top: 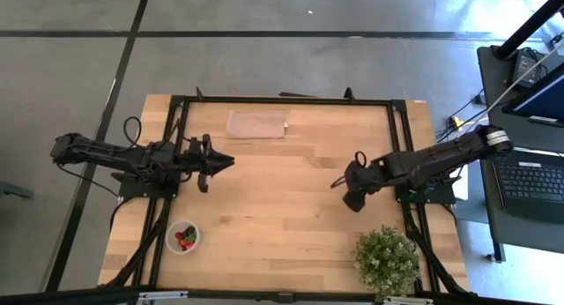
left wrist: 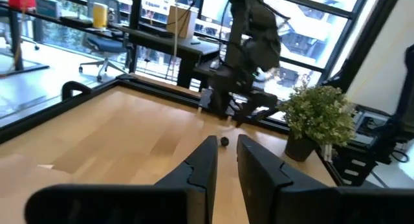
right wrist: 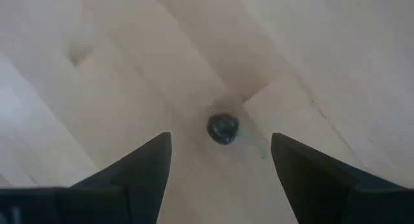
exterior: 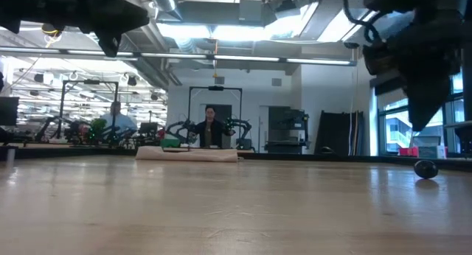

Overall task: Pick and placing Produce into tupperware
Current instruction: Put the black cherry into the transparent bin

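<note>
A single dark berry (right wrist: 223,128) lies on the wooden table, directly below my right gripper (right wrist: 221,160). That gripper is open, points down and hovers above the berry with a finger on either side, touching nothing. The low view shows the berry (exterior: 425,169) resting on the table under the right gripper (exterior: 431,111). The round clear tub (top: 182,237) stands near the table's near left corner, with red strawberries and dark berries inside. My left gripper (top: 227,161) is shut and waits in the air over the table's left half, pointing right.
A bushy green potted plant (top: 386,259) stands near the near right corner, close to the right arm. A flat pinkish-tan cloth (top: 256,124) lies by the far edge. Bare wood stretches between the two grippers. People show in the room beyond the table.
</note>
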Motion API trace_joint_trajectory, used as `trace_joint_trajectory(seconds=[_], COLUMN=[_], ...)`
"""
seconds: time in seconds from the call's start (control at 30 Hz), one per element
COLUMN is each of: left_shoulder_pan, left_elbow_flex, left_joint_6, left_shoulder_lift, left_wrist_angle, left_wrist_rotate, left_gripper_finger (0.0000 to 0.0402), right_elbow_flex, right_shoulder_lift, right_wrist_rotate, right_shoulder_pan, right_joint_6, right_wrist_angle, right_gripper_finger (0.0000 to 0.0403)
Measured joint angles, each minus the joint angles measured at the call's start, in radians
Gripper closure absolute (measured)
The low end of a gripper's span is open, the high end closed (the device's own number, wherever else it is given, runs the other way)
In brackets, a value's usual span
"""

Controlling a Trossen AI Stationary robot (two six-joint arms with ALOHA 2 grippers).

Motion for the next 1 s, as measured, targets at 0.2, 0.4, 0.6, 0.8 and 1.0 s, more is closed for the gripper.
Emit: trace_joint_trajectory(seconds=[0.2,0.4,0.6,0.8,1.0], left_shoulder_pan=[0.000,0.000,0.000,0.000,0.000], left_elbow_flex=[0.000,0.000,0.000,0.000,0.000], left_joint_6=[0.000,0.000,0.000,0.000,0.000], left_shoulder_lift=[0.000,0.000,0.000,0.000,0.000], left_wrist_angle=[0.000,-0.008,-0.010,-0.017,-0.018], left_wrist_rotate=[-0.013,-0.013,-0.014,-0.014,-0.013], left_gripper_finger=[0.0359,0.0370,0.0380,0.0391,0.0400], right_elbow_flex=[-0.078,-0.131,-0.142,-0.141,-0.139], right_shoulder_lift=[0.023,0.085,0.151,0.203,0.218], right_wrist_rotate=[0.002,0.002,0.033,0.064,0.059], right_shoulder_pan=[0.038,0.069,0.070,0.069,0.069], right_joint_6=[-0.114,-0.262,-0.344,-0.457,-0.434], right_wrist_angle=[0.118,0.193,0.204,0.275,0.273], right_gripper_finger=[0.0135,0.0135,0.0135,0.0135,0.0142])
